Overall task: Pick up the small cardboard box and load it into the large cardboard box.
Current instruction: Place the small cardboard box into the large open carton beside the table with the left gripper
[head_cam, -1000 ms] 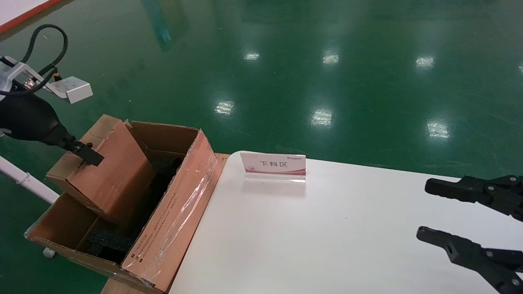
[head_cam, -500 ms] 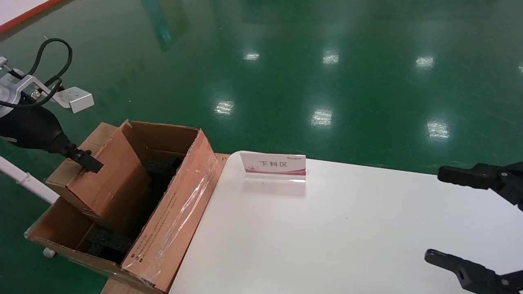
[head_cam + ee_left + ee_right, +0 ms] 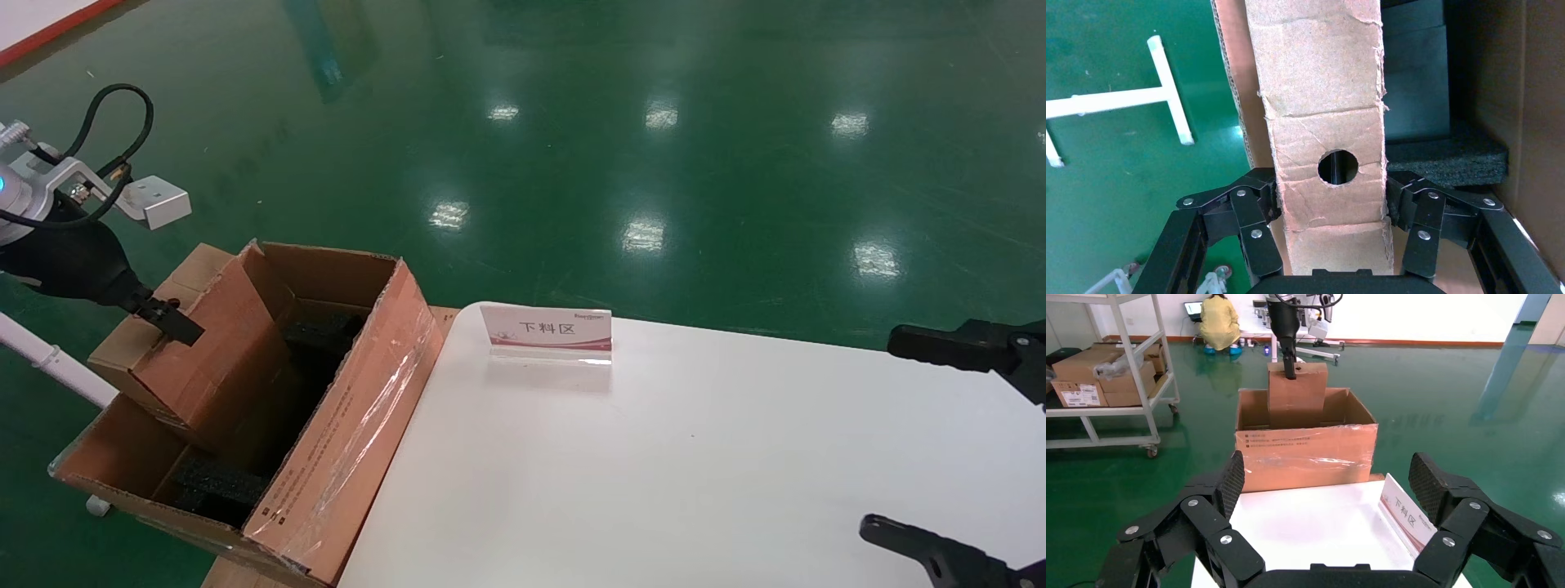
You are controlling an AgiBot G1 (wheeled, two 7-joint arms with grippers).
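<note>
The small cardboard box (image 3: 212,351), plain brown with a round hole (image 3: 1338,166), stands tilted inside the far left part of the large cardboard box (image 3: 343,425). Its top pokes above the rim. My left gripper (image 3: 167,318) is shut on the small box's upper end, with the fingers pressed on both sides in the left wrist view (image 3: 1329,202). Black foam (image 3: 216,482) lies in the large box, beside and under the small one. My right gripper (image 3: 887,437) is wide open and empty over the table's right end. The right wrist view shows both boxes (image 3: 1297,398), (image 3: 1306,456) from afar.
The large box sits off the left end of the white table (image 3: 654,457). A small sign stand (image 3: 547,333) is at the table's far edge. A white tube frame (image 3: 1168,92) stands on the green floor. A shelf cart with cartons (image 3: 1101,373) and a person (image 3: 1220,324) are far off.
The left gripper has lowered the small box deeper into the large box and shifted it slightly left. The right gripper has opened wider.
</note>
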